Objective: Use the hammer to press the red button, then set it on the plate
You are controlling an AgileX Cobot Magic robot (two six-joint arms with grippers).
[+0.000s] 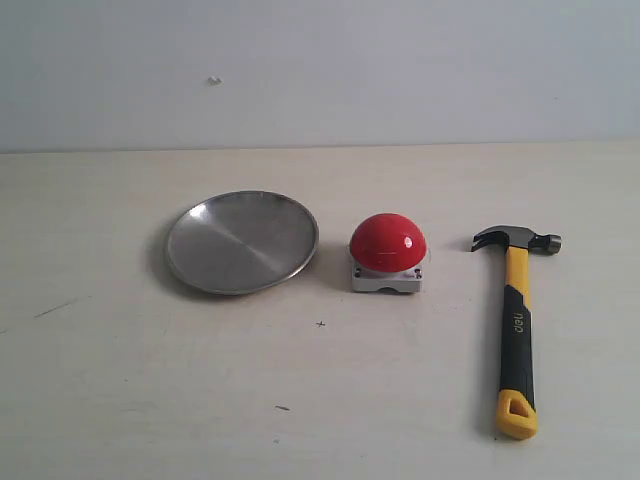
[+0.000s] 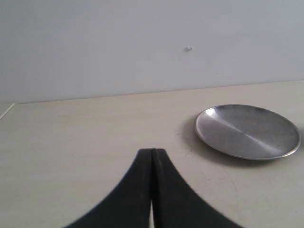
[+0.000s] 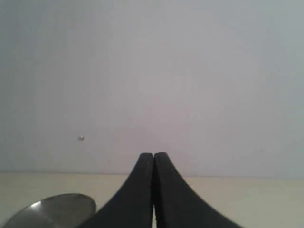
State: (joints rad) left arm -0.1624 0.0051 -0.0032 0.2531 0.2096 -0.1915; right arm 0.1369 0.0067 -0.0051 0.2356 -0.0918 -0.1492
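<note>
The hammer lies flat on the table at the right, dark head toward the wall, yellow looped end toward the front edge. The red button on its grey base stands in the middle. Left of it rests the silver plate, also seen in the left wrist view and partly in the right wrist view. Neither arm shows in the exterior view. My left gripper is shut with nothing in it, well short of the plate. My right gripper is shut and empty, pointing at the wall.
A pale wall rises behind the light wooden table. A small speck marks the wall above the plate.
</note>
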